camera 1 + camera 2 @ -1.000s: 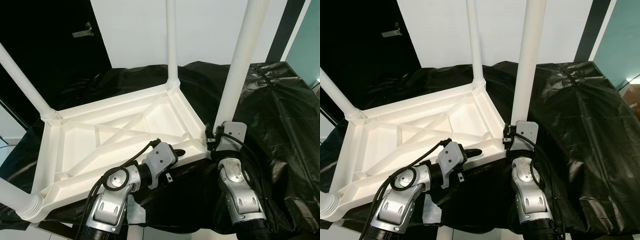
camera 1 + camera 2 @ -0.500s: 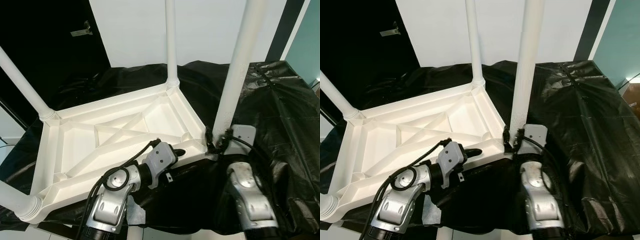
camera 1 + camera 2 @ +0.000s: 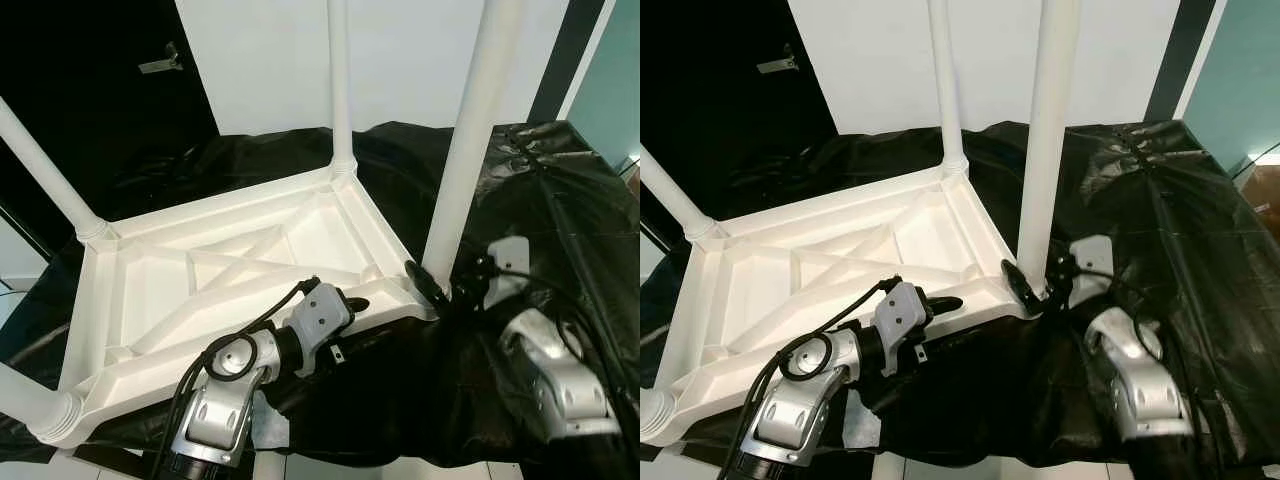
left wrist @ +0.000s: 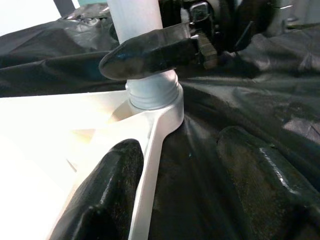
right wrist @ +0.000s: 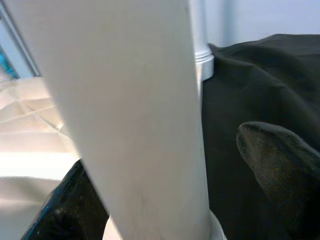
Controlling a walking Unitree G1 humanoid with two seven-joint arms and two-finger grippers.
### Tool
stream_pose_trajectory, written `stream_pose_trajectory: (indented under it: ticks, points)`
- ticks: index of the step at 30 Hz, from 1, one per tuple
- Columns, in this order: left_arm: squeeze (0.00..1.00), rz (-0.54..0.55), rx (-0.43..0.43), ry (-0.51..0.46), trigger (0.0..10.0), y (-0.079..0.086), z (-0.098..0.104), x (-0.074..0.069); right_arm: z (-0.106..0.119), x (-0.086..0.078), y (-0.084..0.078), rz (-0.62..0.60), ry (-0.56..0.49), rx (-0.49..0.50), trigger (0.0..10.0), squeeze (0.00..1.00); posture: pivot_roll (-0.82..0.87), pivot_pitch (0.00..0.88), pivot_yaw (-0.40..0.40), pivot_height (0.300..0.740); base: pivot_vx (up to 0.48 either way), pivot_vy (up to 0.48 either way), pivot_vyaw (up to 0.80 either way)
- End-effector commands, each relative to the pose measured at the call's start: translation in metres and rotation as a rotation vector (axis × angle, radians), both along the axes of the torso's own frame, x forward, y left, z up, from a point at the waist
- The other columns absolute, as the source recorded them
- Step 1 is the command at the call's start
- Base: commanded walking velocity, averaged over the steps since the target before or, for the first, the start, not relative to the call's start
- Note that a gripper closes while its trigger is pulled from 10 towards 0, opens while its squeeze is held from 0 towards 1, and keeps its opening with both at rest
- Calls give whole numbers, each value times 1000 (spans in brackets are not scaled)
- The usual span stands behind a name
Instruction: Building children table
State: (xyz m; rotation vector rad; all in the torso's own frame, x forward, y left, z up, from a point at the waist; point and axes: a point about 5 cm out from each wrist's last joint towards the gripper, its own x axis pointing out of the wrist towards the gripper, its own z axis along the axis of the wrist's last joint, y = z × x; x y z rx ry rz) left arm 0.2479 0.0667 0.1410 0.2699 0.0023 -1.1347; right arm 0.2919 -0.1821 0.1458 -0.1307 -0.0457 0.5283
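The white plastic children's table (image 3: pixel 230 205) lies upside down on a black-draped surface, with its legs pointing up. My left gripper (image 3: pixel 358 305) is at the near rim (image 4: pixel 152 145). It is open, with one finger (image 4: pixel 107 195) inside the rim and the other (image 4: pixel 265 180) outside over the cloth. My right gripper (image 3: pixel 437 290) reaches in from the right at the base of the near right leg (image 3: pixel 465 140). Its fingers straddle the leg (image 5: pixel 135 115) and it is open: one finger (image 5: pixel 55 210) lies against the leg, the other (image 5: pixel 280 165) stands a little off it.
Three more legs stand at the far corner (image 3: pixel 340 90), the left corner (image 3: pixel 40 165) and the near left corner (image 3: pixel 25 395). Crumpled black cloth (image 3: pixel 560 220) spreads to the right. A scrap of white paper (image 3: pixel 268 415) lies under my left arm. A dark doorway (image 3: pixel 90 90) is behind on the left.
My right arm has swung out to the right and turned, so its fingers now come at the leg's base from the right side. The left arm and the table have stayed put.
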Motion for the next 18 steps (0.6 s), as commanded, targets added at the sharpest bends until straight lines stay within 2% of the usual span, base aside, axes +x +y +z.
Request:
stream_pose_trajectory:
  ticks: [1, 6, 7, 8, 12, 18]
  points:
    - [0, 166, -7, -29, 10000, 8, 1, 8, -7, 5, 4, 82, 43, -31, 10000, 0, -77, 17, 47, 740, 0, 0, 0]
    - [0, 176, -10, -32, 10000, 8, 2, 9, -9, 10, 6, 168, 64, -83, 10000, 0, -71, 14, 42, 740, 0, 0, 0]
    - [0, 178, -11, -32, 10000, 9, 2, 9, -10, 10, 6, 192, 72, -85, 6078, 0, -71, 14, 42, 740, 0, 0, 0]
    - [0, 180, -12, -34, 10000, 9, 2, 9, -11, 11, 7, 220, 86, -90, 0, 0, -68, 11, 39, 740, 0, 0, 0]
    - [0, 183, -13, -36, 10000, 8, 3, 9, -14, 13, 7, 265, 105, -108, 0, 0, -67, 12, 35, 740, 0, 0, 0]
    - [0, 184, -14, -35, 10000, 8, 3, 9, -15, 13, 2, 258, 107, -110, 0, 0, -69, 17, 35, 740, 0, 0, 0]
